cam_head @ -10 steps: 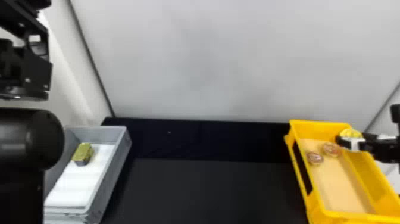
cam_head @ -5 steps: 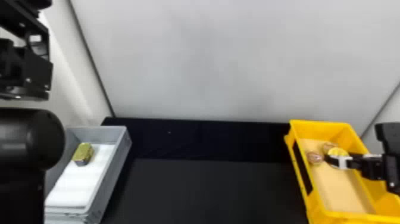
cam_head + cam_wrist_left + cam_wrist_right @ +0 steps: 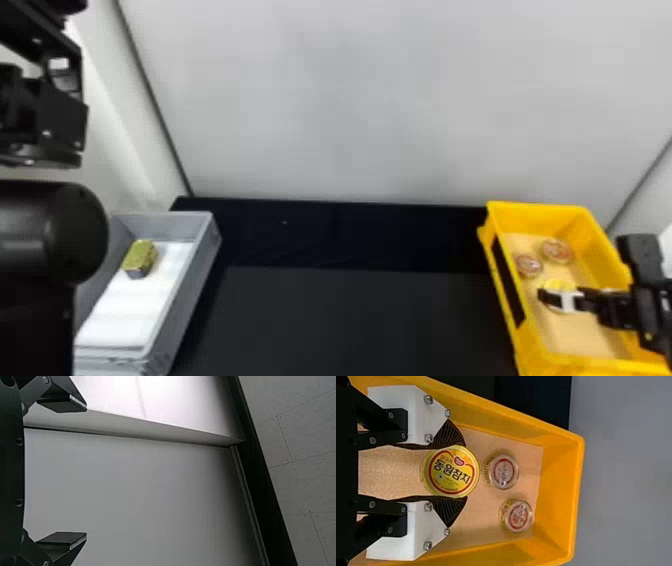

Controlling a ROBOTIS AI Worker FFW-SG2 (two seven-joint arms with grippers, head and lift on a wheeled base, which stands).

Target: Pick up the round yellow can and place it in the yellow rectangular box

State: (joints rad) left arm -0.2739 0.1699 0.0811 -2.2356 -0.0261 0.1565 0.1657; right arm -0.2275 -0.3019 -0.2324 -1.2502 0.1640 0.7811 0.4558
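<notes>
Can (image 3: 559, 285): round, yellow, at the lower right of the head view, within the walls of the yellow rectangular box (image 3: 540, 214); if its bottom touches the beige floor, I cannot tell.
Right gripper (image 3: 556, 295): its two fingers are pinching this can from opposite sides, with dark ribbed pads (image 3: 449, 435) against its edge.
Small cans: two, with reddish lids, in the same box; one (image 3: 556, 250) is near the far wall, the other (image 3: 529, 265) just beside it; both are apart from the yellow can.
Left gripper (image 3: 86, 471): fingers are spread wide; the left arm (image 3: 55, 110) is parked at the left edge of the head view.
Grey box (image 3: 200, 270): at lower left, with a gold-topped block-shaped can (image 3: 140, 256) on white lining (image 3: 135, 305).
</notes>
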